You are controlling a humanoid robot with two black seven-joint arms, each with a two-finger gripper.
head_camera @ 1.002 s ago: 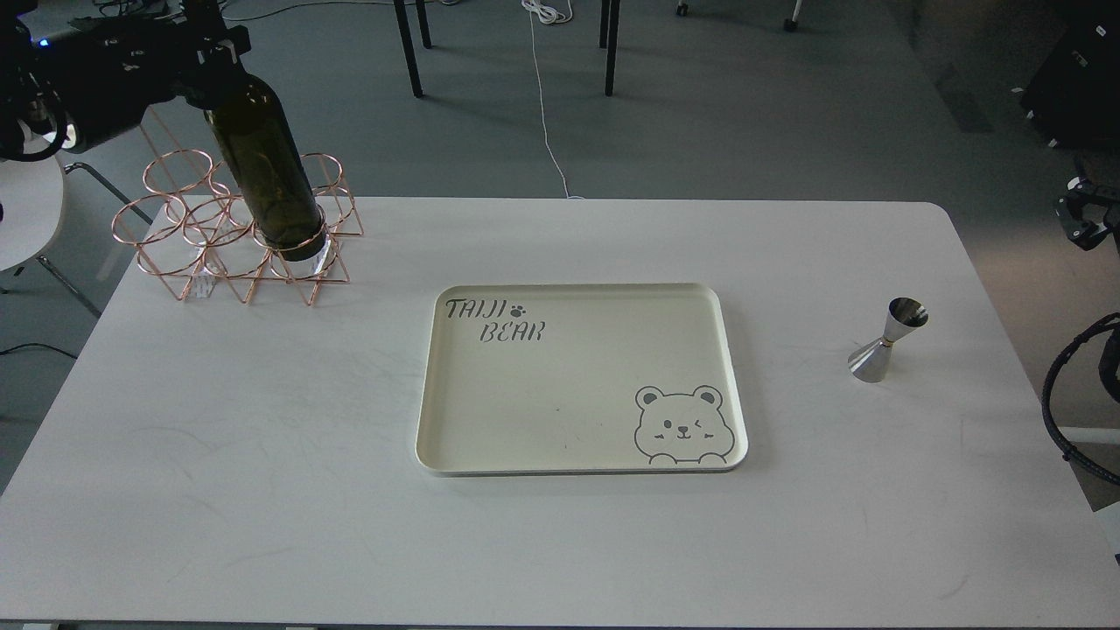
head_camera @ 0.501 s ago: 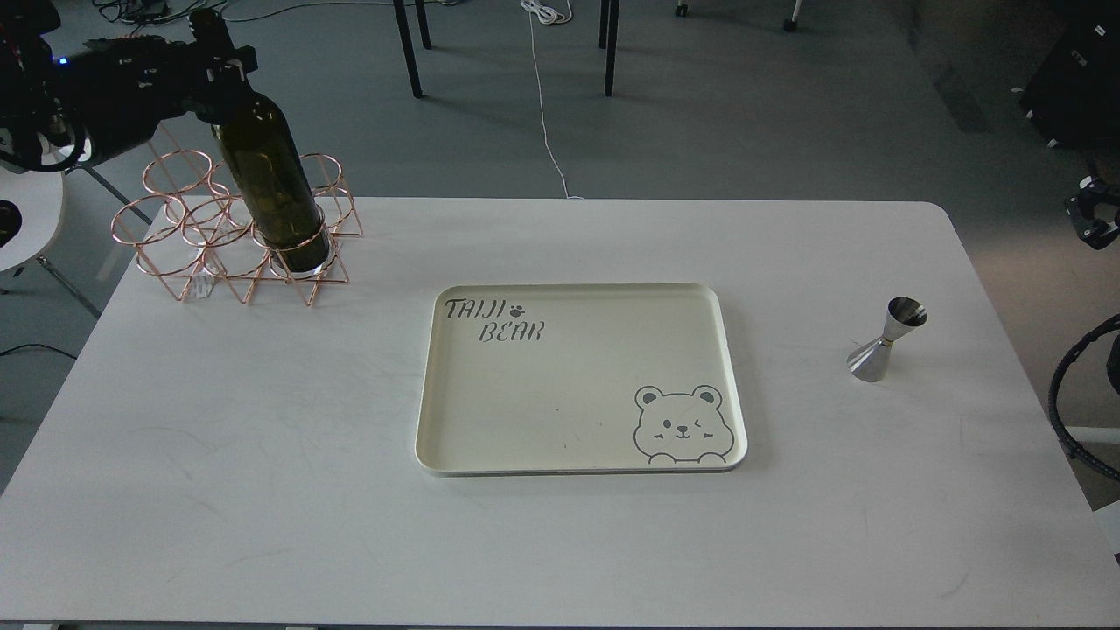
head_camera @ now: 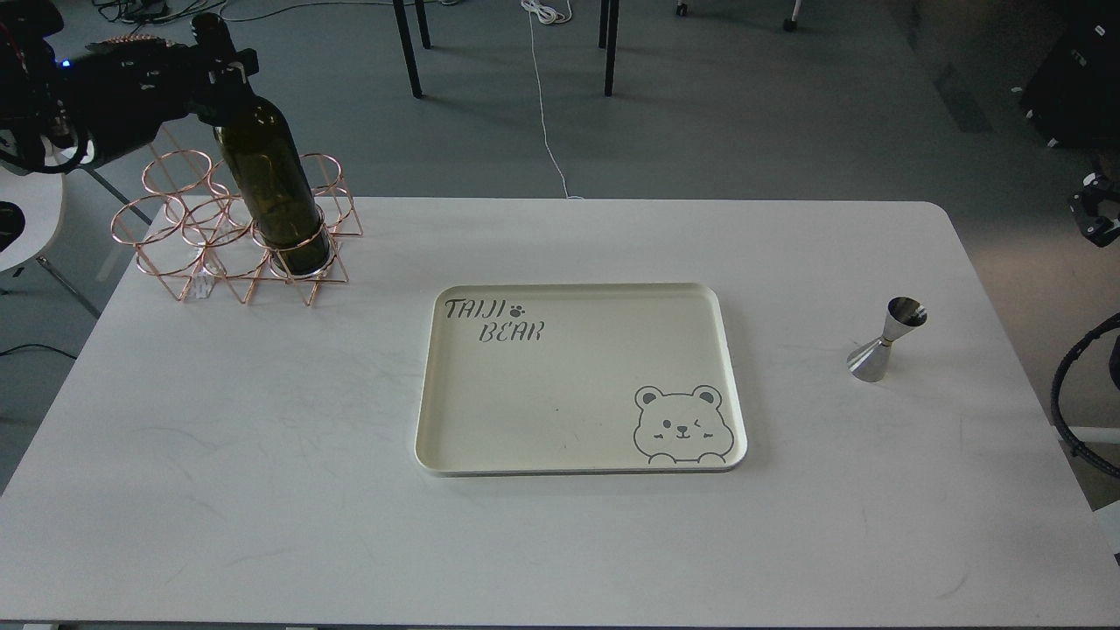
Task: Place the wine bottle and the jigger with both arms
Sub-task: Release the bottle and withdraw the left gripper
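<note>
Copper wire forms the rack (head_camera: 229,229) at the worktop's (head_camera: 262,455) far left corner, where the wine bottle (head_camera: 271,188) stands tilted in a front ring, its neck clamped by the left pincer (head_camera: 219,63). The cream bear-printed tray (head_camera: 579,378) lies mid-worktop. The steel jigger (head_camera: 885,339) stands upright well to its right. At the right edge, the right pincer (head_camera: 1101,210) shows too little to tell its opening.
</note>
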